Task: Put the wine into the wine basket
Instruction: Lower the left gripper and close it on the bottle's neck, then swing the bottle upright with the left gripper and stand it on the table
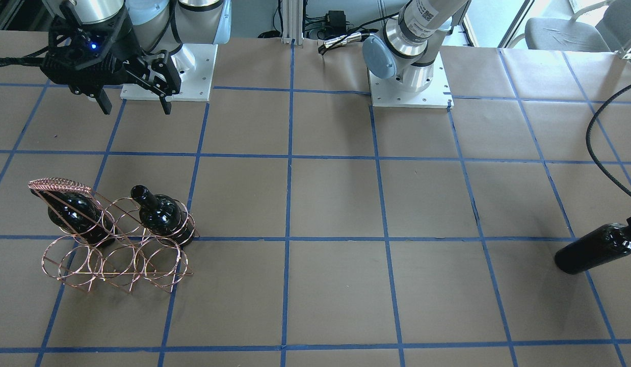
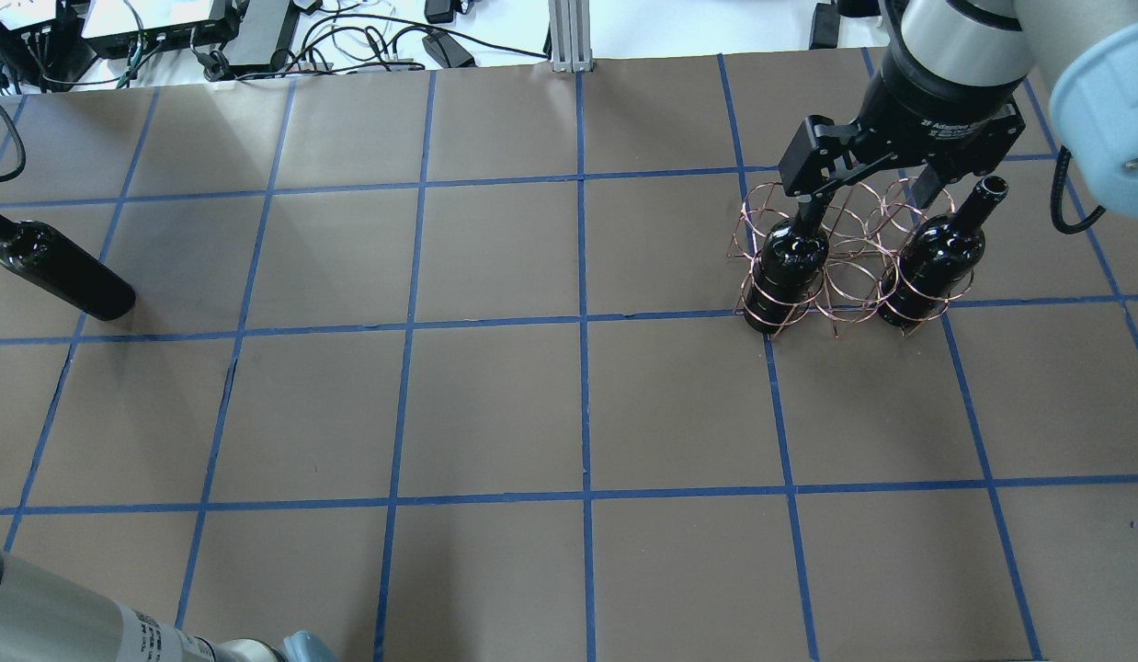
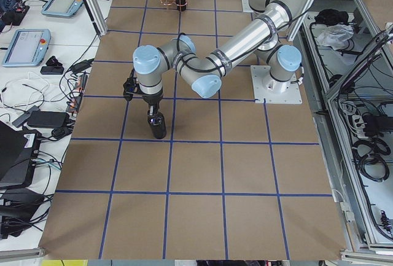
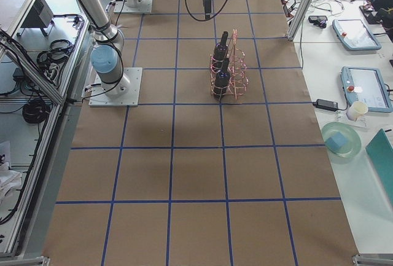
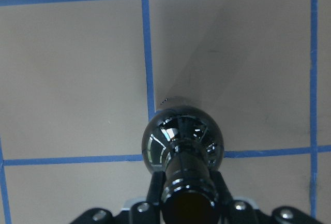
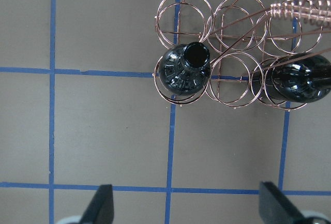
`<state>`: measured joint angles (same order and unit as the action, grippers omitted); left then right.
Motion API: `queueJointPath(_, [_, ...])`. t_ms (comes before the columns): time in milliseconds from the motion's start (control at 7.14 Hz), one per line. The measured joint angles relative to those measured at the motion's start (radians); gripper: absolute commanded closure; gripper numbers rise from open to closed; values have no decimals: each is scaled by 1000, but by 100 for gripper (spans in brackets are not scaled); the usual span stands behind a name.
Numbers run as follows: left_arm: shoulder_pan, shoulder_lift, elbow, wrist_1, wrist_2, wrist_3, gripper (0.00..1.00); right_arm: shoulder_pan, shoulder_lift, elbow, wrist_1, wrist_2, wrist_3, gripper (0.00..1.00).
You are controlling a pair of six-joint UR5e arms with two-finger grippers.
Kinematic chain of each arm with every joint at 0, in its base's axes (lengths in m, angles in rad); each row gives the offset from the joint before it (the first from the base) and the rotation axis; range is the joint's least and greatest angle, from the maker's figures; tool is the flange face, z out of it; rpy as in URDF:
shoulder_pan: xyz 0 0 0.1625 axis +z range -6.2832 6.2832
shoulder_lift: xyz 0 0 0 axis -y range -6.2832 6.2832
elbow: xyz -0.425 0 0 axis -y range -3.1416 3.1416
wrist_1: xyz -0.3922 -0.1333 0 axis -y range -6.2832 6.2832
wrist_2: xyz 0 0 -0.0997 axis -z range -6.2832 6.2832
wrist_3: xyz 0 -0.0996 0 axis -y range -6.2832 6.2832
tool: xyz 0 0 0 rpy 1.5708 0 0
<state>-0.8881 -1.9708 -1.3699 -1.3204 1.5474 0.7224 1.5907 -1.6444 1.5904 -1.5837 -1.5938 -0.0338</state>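
Observation:
My left gripper (image 5: 187,195) is closing on the neck of a near-black wine bottle (image 5: 181,138) that stands upright at the table's left end. It also shows in the overhead view (image 2: 68,276) and the front view (image 1: 596,248). Its base touches the table. The copper wire wine basket (image 2: 845,276) stands on the right side, with two alike bottles (image 2: 790,262) (image 2: 932,262) upright in its rings. My right gripper (image 2: 863,188) hangs open and empty above the basket, which lies below it in the right wrist view (image 6: 232,12).
Brown paper with a blue tape grid (image 2: 583,322) covers the table. The two arm bases (image 1: 410,81) (image 1: 167,71) stand on white plates at the robot's side. Cables and devices (image 2: 256,28) lie beyond the far edge.

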Motion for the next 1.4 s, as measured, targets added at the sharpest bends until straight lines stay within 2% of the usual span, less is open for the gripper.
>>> queueJointPath(420, [-5, 21, 0, -3, 1, -1, 100, 0, 0, 0, 0, 0, 0, 0])
queueJointPath(701, [-58, 81, -6, -46, -1, -38, 100, 0, 0, 0, 1, 0, 0, 0])
queueJointPath(981, [-171, 154, -40, -94, -4, -181, 100, 0, 0, 0, 1, 0, 0, 0])
queueJointPath(1401, [-378, 271, -182, -112, -25, -406, 100, 0, 0, 0, 1, 0, 0, 0])
